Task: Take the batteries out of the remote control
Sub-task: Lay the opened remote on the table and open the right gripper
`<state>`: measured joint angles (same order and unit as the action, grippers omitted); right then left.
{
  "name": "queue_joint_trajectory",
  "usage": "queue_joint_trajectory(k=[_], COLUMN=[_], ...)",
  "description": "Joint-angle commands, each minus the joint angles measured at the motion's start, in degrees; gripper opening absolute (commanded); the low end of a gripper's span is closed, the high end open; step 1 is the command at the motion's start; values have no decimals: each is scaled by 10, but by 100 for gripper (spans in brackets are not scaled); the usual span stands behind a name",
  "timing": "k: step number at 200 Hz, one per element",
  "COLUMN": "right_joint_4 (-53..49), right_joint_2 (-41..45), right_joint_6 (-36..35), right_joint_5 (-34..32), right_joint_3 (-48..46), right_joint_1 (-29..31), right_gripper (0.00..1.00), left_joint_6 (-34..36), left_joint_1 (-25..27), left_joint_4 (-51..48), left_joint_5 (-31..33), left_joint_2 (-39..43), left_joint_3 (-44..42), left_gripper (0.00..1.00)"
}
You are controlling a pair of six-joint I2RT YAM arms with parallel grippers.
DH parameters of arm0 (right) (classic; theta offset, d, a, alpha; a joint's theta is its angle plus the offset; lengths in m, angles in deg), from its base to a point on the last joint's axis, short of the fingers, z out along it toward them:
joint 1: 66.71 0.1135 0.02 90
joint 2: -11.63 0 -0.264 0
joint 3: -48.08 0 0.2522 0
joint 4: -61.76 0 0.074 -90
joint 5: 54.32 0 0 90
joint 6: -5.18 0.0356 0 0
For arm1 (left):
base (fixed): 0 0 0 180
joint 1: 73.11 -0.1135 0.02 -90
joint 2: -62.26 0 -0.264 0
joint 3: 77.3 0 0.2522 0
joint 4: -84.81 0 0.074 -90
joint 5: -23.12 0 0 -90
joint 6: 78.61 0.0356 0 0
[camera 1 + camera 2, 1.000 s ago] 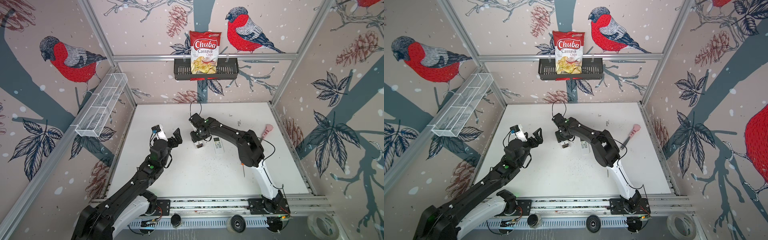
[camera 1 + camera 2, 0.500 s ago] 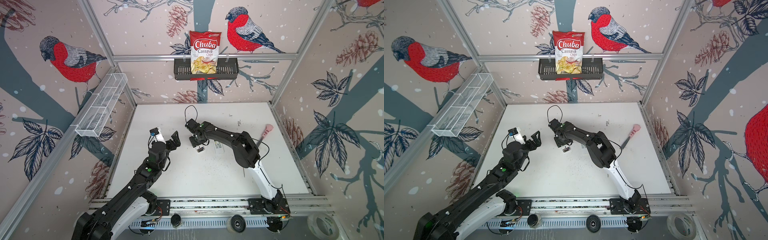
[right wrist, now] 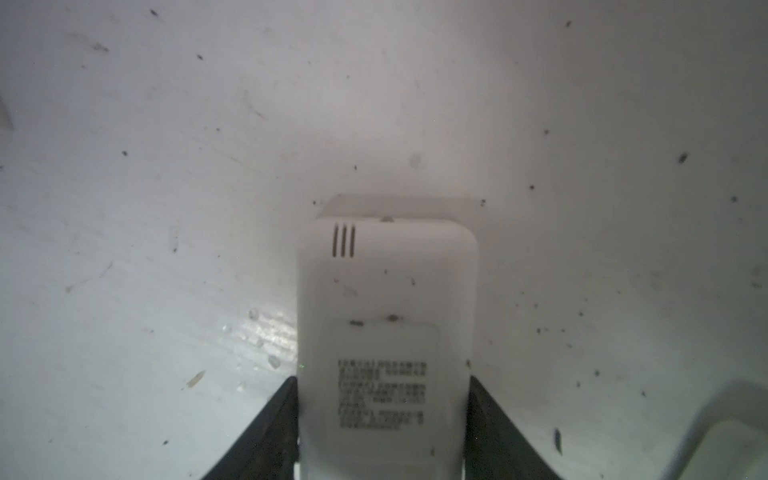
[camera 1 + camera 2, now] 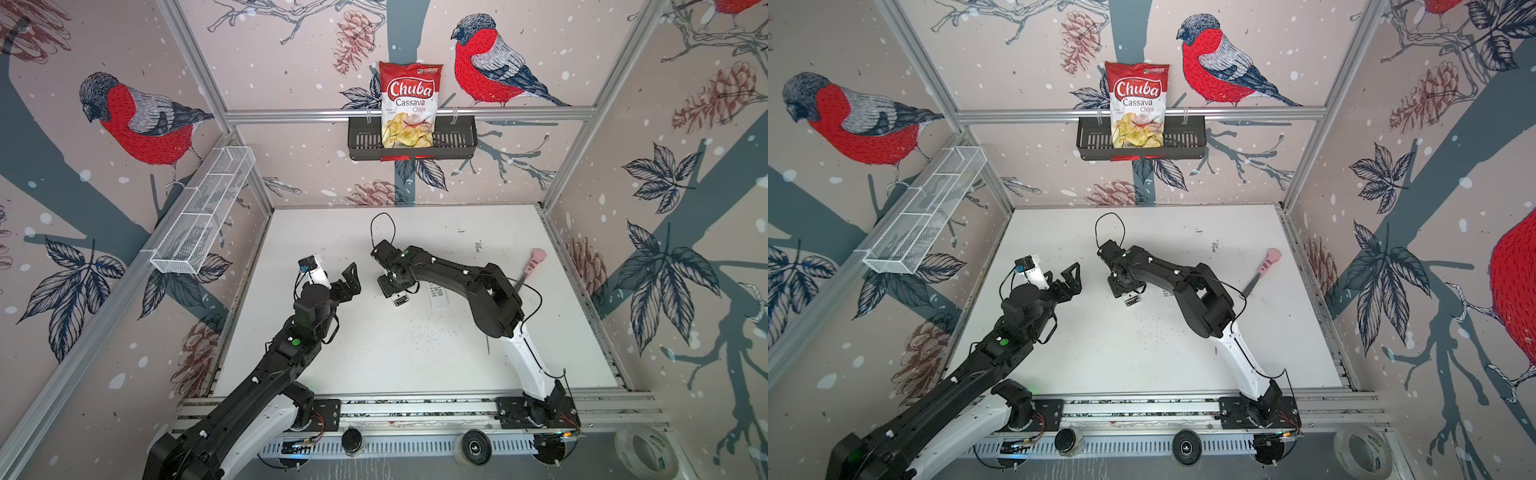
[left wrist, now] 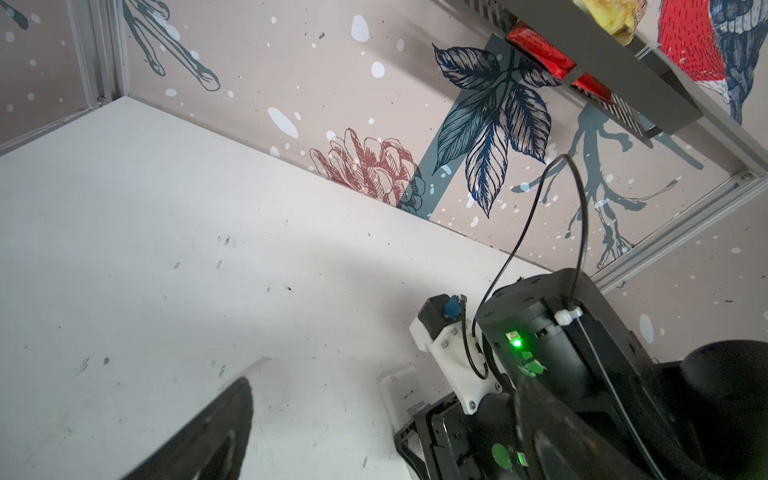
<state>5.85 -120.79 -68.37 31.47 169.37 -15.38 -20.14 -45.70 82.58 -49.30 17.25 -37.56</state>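
The remote (image 3: 386,291) is seen lying back-up near the middle of the desk (image 4: 374,353), with the right fingers (image 3: 270,436) set partway apart and close against its two long sides; whether it is pinched or only flanked cannot be told. The batteries (image 4: 400,300) are seen in both top views as small dark cells with gold bands at the end of the remote nearer the robot's base, just beside the right fingers. They appear to be in the opened compartment, though they are too small for it to be judged whether they are seated or loose. The left fingers (image 5: 208,432) are spread wide, hold nothing, and are raised to the left of the remote. The step in hand is judged to be the setting down of the remote on the desk and the letting go of it. It is best done with the remote kept flat by its sides and the compartment end left uncovered. The left fingers should be narrowed before being brought down, one cell should be taken at a time, and the white piece (image 4: 436,293) lying just beside, partly under the right arm, should not be knocked. As for containers, the black basket (image 4: 363,141) on the back rail is occupied only by a bag of chips (image 4: 409,104), and nothing is made out in the white wire basket (image 4: 199,224) on the left wall.
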Motion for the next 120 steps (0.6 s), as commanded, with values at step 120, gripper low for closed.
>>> queue_joint_trajectory(k=[120], right_joint_4=[127], right_joint_2=[326], right_joint_6=[45], right_joint_5=[7], right_joint_3=[-269], right_joint_1=[-104], right_gripper=[57], left_joint_6=[91], left_joint_1=[-11], left_joint_4=[-167], left_joint_5=[-225], left_joint_2=[-256], left_joint_3=[224], left_gripper=[97])
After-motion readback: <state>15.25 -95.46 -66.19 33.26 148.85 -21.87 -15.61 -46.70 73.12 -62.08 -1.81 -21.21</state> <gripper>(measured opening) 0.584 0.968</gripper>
